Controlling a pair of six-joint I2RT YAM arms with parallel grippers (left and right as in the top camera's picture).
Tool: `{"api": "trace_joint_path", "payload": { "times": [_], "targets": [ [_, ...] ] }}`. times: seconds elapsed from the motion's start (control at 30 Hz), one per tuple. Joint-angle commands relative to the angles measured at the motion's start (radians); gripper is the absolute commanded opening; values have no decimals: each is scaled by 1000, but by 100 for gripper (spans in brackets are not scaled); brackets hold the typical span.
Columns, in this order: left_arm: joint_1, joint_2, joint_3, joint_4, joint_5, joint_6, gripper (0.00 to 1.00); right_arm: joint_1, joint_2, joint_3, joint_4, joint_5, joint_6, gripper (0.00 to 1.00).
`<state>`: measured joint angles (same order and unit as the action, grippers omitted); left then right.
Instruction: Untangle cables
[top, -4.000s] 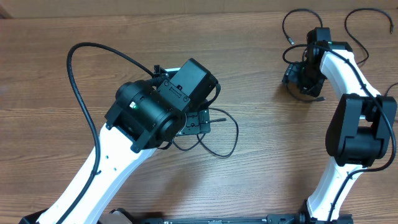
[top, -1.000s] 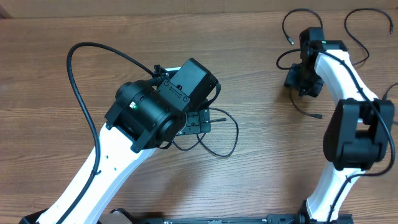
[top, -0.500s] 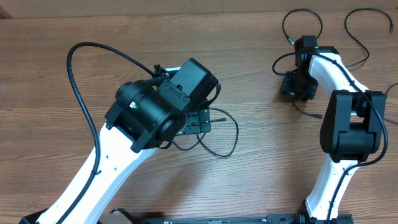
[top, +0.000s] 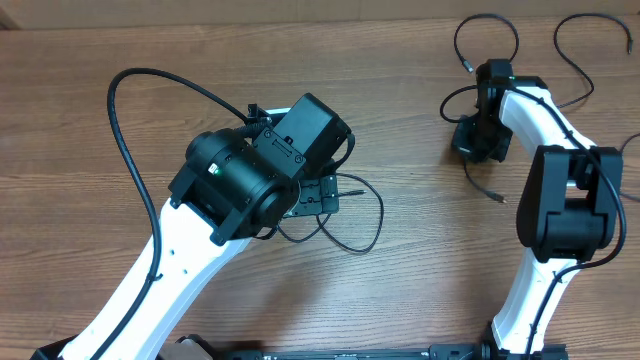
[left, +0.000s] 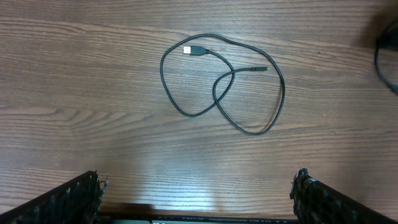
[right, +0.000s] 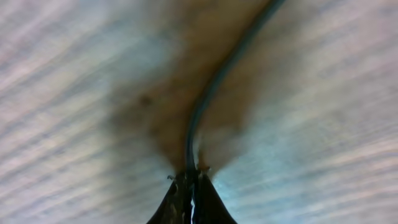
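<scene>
Between the clenched tips of the right pincer (right: 189, 182) sits a thin cable (right: 214, 84); the left pincer (left: 198, 182), released, hangs above a looped cable (left: 194, 51).

Overhead: left gripper (left: 198, 198) hidden under left arm (top: 260, 170). Looped cable (top: 365, 225) partly covered there, only curves right of left arm showing. Far right of left arm, right gripper (right: 189, 199) masked by own wrist. Plug (top: 499, 198) too small to identify.
Left wrist view: fingers (left: 68, 199) cut by bottom edge. Dark cord (left: 382, 62) clipped at right edge, kind unclear.
Right wrist view: blurred. Thin cable (right: 211, 93) exits top edge.
</scene>
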<state>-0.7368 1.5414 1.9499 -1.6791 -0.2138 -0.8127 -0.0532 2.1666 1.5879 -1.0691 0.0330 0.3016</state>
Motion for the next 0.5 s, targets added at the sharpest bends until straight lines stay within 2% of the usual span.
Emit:
{"api": "trace_joint_path", "payload": {
  "times": [0.0, 0.47],
  "targets": [
    [4, 9, -1, 2, -7, 5, 100, -31, 6, 25, -42, 12, 9, 4],
    [4, 9, -1, 14, -7, 5, 100, -32, -234, 32, -140, -114, 5, 4]
  ]
}}
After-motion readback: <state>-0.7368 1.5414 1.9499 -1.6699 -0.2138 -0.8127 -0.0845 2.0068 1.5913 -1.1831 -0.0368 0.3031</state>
